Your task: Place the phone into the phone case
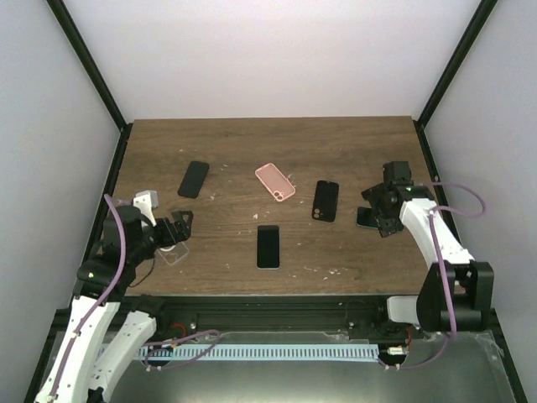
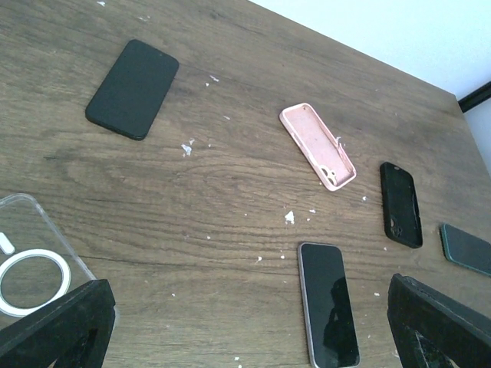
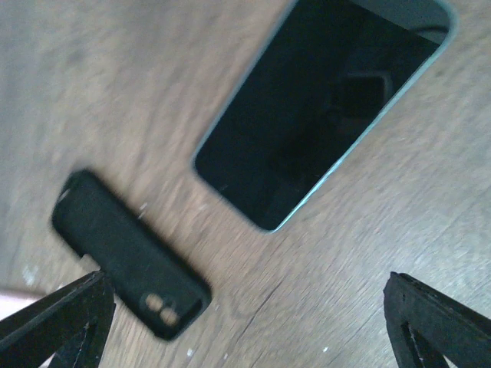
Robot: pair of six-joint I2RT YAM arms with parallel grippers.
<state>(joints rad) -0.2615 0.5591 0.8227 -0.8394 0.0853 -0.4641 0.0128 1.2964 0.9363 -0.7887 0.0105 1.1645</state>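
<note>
three phones and three cases on the wood table [image 1: 235, 143], all lying flat and apart. under the right gripper [image 3: 249, 307]: teal-edged phone [image 3: 322, 107], screen up, just beside the black case [image 3: 126, 253], not touching. jaws spread wide, clamping nothing. same for the left gripper [image 2: 245, 322]: splayed, empty, right by the clear case [image 2: 38, 261] with the white ring. further out: black phone [image 2: 132, 88] far left, pink case [image 2: 317, 146] hollow side up, silver-edged phone [image 2: 328, 303] mid-table. no phone in any case yet.
</note>
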